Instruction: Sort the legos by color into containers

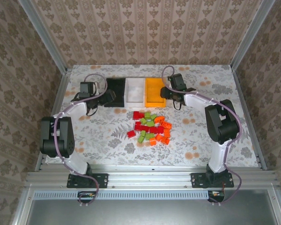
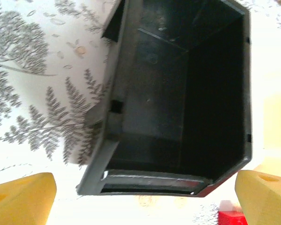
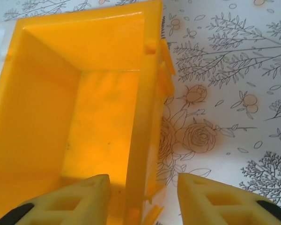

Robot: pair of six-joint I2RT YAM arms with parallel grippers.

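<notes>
The left arm (image 1: 56,136) and the right arm (image 1: 222,121) look alike. Each has bulky black joint housings joined by smooth, rounded white links. A thin lilac-grey cable (image 1: 96,74) runs along each arm and loops free near the wrist. Each arm rises from a flat black base plate (image 1: 89,180). A black block sits at each wrist. The jaws are matte yellow wedges. The left wrist view shows a round recess in them. The right wrist view shows rectangular hollow cells and black trim at their roots.

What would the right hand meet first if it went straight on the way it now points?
The right hand would likely meet the orange-yellow bin first: its side wall runs between the open fingers, depth unclear.
</notes>
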